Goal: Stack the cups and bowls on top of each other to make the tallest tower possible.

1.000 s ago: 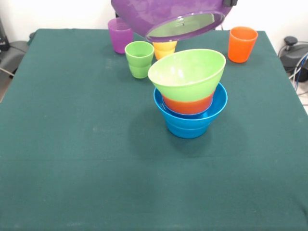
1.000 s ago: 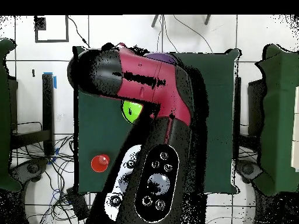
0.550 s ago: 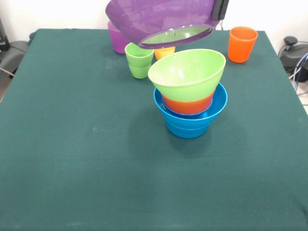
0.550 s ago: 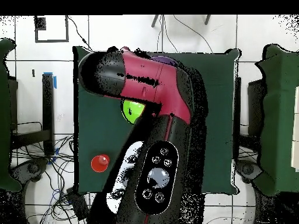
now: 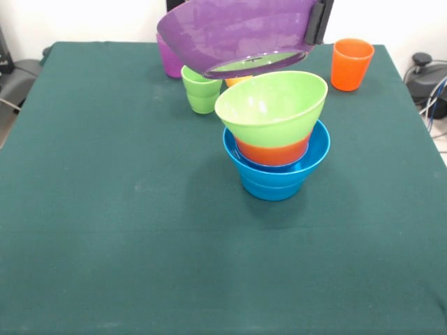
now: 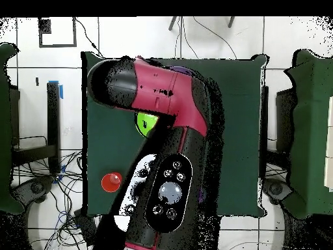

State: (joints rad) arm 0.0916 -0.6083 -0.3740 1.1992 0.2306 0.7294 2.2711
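Arm (image 6: 162, 124): red and black, it stretches from the bottom edge up over the middle of the table and hides most of it.
Table (image 6: 234, 130): dark green cloth shows on both sides of the arm.
Lime green bowl (image 6: 146, 122): only a sliver peeks out at the arm's left edge.
Purple bowl (image 6: 183, 66): a small patch at the arm's top edge.
Orange cup (image 6: 111, 181): round, beside the arm, lower left.

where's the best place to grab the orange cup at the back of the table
Judging from the front view, take the orange cup by its rim from straight above, one finger inside and one outside. It stands upright with its mouth open, apart from the other cups, so nothing crowds it, and its walls taper downward, so a side grip could slip.
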